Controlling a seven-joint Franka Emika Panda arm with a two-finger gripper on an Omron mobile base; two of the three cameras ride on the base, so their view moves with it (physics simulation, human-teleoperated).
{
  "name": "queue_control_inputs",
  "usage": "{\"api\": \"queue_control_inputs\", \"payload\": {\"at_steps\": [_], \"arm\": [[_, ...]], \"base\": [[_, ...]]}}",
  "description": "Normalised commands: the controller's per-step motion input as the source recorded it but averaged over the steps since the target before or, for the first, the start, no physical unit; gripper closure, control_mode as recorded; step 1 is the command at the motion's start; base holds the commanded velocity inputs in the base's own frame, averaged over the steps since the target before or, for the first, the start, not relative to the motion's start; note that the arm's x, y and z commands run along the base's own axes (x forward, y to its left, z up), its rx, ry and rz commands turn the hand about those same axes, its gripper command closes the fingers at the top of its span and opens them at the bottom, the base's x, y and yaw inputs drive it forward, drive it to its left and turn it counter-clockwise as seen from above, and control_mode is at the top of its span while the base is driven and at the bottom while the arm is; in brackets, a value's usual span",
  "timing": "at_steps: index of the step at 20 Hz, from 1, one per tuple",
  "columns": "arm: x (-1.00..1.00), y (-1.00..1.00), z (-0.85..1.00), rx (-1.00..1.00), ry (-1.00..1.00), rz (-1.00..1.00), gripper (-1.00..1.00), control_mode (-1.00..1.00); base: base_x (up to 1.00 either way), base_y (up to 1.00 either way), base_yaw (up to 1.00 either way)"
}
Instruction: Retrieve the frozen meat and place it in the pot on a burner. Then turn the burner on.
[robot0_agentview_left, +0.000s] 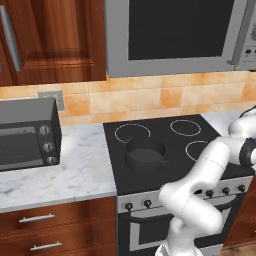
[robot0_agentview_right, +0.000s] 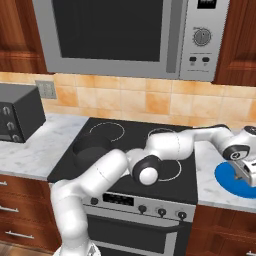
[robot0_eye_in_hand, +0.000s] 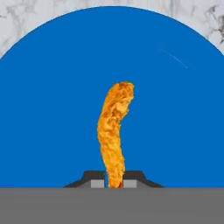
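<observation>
Fingers (robot0_eye_in_hand: 97, 178) of the gripper (robot0_eye_in_hand: 114, 180) are pinched shut on the near end of the orange meat (robot0_eye_in_hand: 114, 127), which stretches away from them over the blue plate (robot0_eye_in_hand: 48, 96). I'd lift straight up, slowly, before swinging toward the pot (robot0_agentview_left: 145, 156).
</observation>
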Motion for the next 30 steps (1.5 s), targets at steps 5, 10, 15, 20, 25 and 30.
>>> {"api": "queue_control_inputs", "payload": {"at_steps": [5,10,15,20,25,30], "arm": [[-0.39,0.18,0.43,0.0,0.0,0.01,1.0,-1.0],[-0.6,0.28,0.4,0.0,0.0,0.03,1.0,-1.0],[-0.66,0.79,0.16,-0.04,0.0,0.12,1.0,-1.0],[-0.54,1.0,0.11,-0.03,0.0,0.15,1.0,-1.0],[-0.28,1.0,0.16,-0.06,0.0,0.16,1.0,-1.0],[-0.41,1.0,0.0,-0.19,0.0,0.19,1.0,-1.0]], "base": [[0.0,0.0,0.0],[0.0,0.0,0.0],[0.0,0.0,0.0],[0.0,0.0,0.0],[0.0,0.0,0.0],[0.0,0.0,0.0]]}}
